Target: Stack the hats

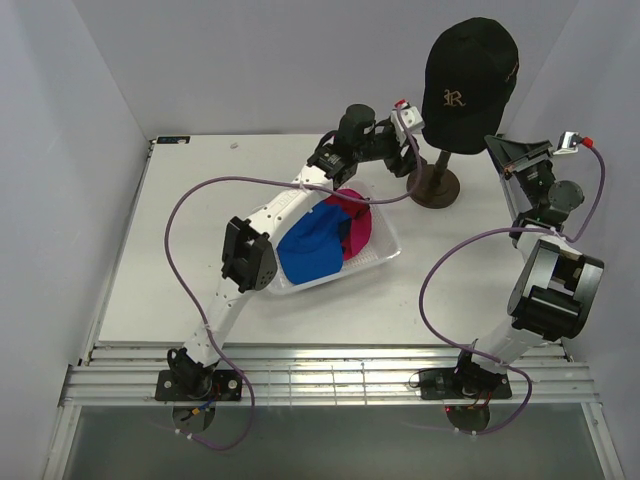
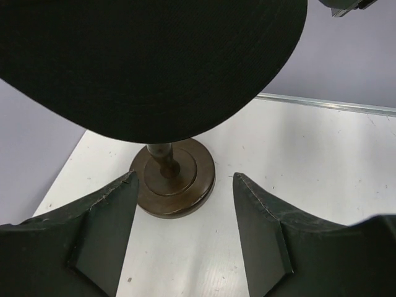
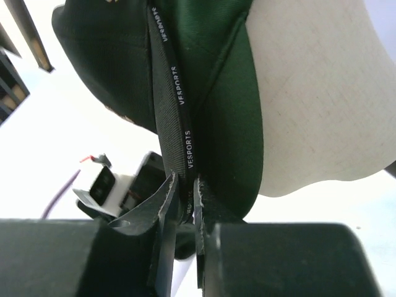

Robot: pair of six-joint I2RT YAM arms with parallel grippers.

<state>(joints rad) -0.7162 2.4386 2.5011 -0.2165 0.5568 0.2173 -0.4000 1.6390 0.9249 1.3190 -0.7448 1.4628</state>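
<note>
A black hat [image 1: 470, 80] sits on a beige mannequin head [image 3: 315, 93] on a brown stand [image 1: 437, 185]. My right gripper [image 1: 495, 148] is shut on the hat's lower rim; in the right wrist view its jaws [image 3: 184, 182] pinch a black inner band [image 3: 179, 93], with dark green fabric [image 3: 229, 124] between band and head. My left gripper [image 1: 405, 160] is open and empty, raised beside the stand; its wrist view [image 2: 185, 177] shows the black brim [image 2: 148, 62] overhead and the stand base [image 2: 173, 176] ahead. A blue hat [image 1: 310, 250] and a magenta hat [image 1: 358, 225] lie in the tray.
A clear plastic tray [image 1: 385, 255] sits mid-table under my left arm. White walls close in the table on the left, back and right. The left arm's purple cable loops over the table's left part.
</note>
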